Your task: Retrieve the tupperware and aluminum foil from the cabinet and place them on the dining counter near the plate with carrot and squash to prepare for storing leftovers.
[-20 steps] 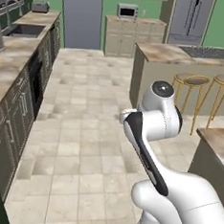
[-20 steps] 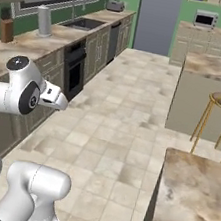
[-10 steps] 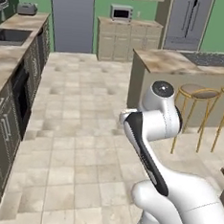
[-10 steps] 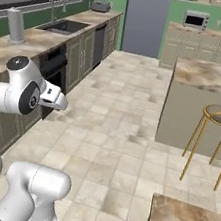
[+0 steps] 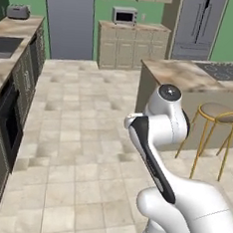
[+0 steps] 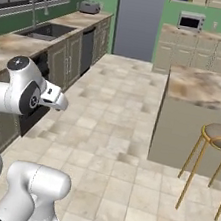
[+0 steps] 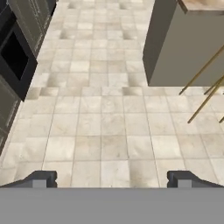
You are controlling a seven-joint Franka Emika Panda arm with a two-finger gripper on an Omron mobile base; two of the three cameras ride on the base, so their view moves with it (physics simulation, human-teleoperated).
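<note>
On your far left a long counter is running along the green wall, carrying a sink with a curved faucet and, further back, a toaster; below it you are seeing dark cabinet fronts and a black oven door. Moving right, the pale tiled floor is stretching open through the middle of the kitchen toward a tall grey panel in the back wall. Just right of that, a microwave is sitting on a low run of beige cabinets, with a steel refrigerator standing further right. In front of you the arm is folding up close over its base, and the gripper is pointing down at bare tiles: in the hand view you are seeing its two dark fingertips standing well apart, spread wide, with nothing between them. To the right, the island counter with its mottled stone top is standing beside the open floor; in the left base view it is carrying a dark cooktop. A gold-legged bar stool is standing just beside the island's near end, and its slanted legs are cutting across the right edge of the hand view. You are not getting the tupperware, the foil or the plate in these frames, so I cannot tell you where they are lying.
</note>
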